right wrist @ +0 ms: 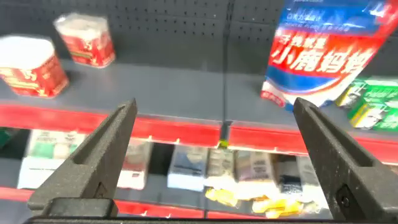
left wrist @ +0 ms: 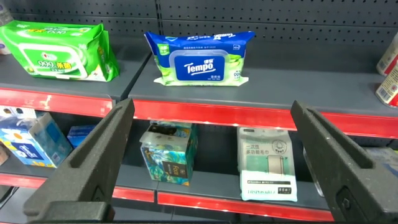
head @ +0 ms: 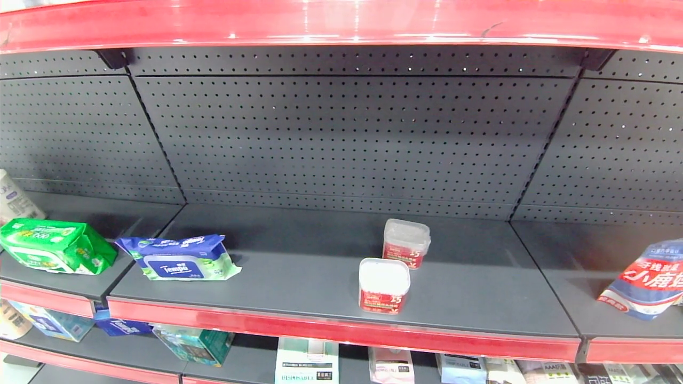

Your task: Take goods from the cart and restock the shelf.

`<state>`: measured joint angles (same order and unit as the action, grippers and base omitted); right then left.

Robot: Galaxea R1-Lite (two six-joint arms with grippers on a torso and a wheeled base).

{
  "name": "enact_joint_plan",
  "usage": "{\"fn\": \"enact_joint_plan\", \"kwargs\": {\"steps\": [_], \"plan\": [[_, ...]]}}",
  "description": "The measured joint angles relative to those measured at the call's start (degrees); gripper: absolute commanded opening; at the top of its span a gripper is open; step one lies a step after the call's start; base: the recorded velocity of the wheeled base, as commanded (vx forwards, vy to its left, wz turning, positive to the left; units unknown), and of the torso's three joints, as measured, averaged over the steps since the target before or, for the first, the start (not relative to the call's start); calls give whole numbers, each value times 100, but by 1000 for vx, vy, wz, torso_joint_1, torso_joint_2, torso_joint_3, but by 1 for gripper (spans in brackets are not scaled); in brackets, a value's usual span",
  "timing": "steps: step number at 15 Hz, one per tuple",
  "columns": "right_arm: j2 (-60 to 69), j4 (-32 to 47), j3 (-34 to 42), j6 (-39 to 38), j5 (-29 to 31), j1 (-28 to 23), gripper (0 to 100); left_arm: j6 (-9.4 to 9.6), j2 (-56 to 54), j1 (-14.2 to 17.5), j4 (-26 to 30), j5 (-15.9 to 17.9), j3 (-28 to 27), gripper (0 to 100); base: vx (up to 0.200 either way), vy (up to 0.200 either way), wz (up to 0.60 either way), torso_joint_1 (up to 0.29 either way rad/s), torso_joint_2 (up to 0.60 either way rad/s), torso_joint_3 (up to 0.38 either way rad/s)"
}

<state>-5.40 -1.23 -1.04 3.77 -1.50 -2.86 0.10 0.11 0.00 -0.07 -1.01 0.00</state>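
Firstly, two small clear tubs with red labels stand on the middle shelf board [head: 320,266]. The front tub [head: 384,285] is near the red front edge and looks full of something white. The rear tub [head: 406,242] stands just behind it, a little to the right and apart from it; what is inside I cannot tell. Well to the left on the same board lies one blue wipes pack [head: 181,258], and on the next board to the left one green wipes pack [head: 56,245]. On the right board one blue and red bag [head: 648,280] stands tilted. Nothing stands between the tubs and the front edge. On the lower level are a teal box [left wrist: 166,154] and a white packet [left wrist: 267,163]. The left gripper [left wrist: 212,109] is before the blue pack, its jaws spread and holding nothing. The right gripper [right wrist: 214,106] is before the shelf edge, near the bag, its jaws also spread and holding nothing.
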Motion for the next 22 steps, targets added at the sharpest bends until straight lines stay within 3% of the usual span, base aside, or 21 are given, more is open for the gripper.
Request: {"fn": "enact_joint_plan", "kwargs": {"steps": [3, 10, 17, 22], "plan": [[185, 152, 71, -363, 38, 328, 100, 0, 0, -2, 0, -2, 0, 100, 0, 0, 0, 0, 0, 0], [529, 139, 88, -404, 82, 289, 100, 15, 0, 0, 0, 1, 0, 100, 0, 0, 0, 0, 0, 0], [547, 139, 85, -404, 84, 289, 100, 17, 0, 2, 0, 6, -2, 100, 0, 0, -600, 6, 0, 0], [547, 144, 85, -399, 82, 284, 100, 20, 0, 0, -2, 6, 0, 100, 0, 0, 0, 0, 0, 0]]}}
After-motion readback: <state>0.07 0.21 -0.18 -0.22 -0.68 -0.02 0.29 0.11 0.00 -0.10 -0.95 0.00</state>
